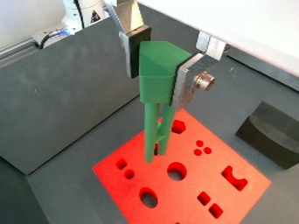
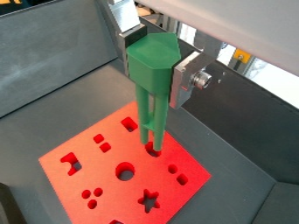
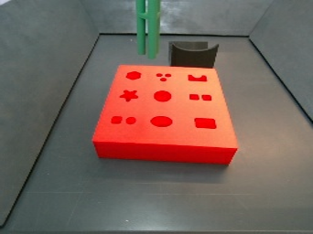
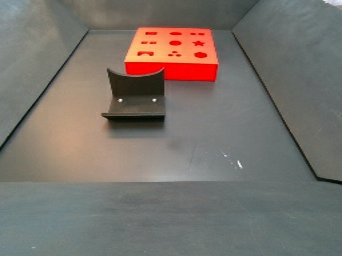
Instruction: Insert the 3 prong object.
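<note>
Here the end effector (image 1: 162,74) grips the wide top of the green 3 prong object (image 1: 158,96) between its silver fingers (image 1: 193,77), holding it upright over the flat red block (image 2: 128,166) with its prong tips well above the block's holed top face, while the dark grey curved block (image 4: 135,96) sits apart on the desk (image 4: 201,150).
</note>
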{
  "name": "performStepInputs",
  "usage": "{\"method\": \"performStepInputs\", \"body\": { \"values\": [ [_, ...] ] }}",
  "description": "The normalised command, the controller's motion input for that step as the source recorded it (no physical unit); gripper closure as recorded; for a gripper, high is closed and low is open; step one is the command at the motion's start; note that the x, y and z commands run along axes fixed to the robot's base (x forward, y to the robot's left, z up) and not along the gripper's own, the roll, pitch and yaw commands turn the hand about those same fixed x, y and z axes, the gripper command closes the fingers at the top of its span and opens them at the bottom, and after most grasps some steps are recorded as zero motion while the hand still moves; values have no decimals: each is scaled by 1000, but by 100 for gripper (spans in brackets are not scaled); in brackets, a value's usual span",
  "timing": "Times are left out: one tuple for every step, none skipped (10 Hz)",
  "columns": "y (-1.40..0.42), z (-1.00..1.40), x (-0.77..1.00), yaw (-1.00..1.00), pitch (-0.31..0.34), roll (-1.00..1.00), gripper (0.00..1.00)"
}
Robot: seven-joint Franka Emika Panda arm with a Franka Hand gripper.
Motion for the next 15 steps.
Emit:
{"method": "performStepInputs", "body": {
  "values": [
    [71,-266,114,-249,-39,40,100],
    [283,-429,449,-571,0,86,100],
    [166,-431,571,-626,0,107,100],
    [160,-429,560,-680,0,64,100],
    [151,-380,511,-737,0,41,100],
    [123,-366,469,-757,0,113,100],
    [189,-380,380,-706,0,181,100],
    [440,-343,254,-540,0,104,100],
    [654,-294,137,-380,0,0,100],
    [637,-280,151,-397,0,0,100],
    [643,-280,154,-391,0,0,100],
    [694,0,-91,-160,0,-76,100],
    [189,0,-60,0,-10,-54,100],
    [326,-74,0,-66,-19,0,100],
    [209,-140,0,-49,-67,0,100]
  ]
}}
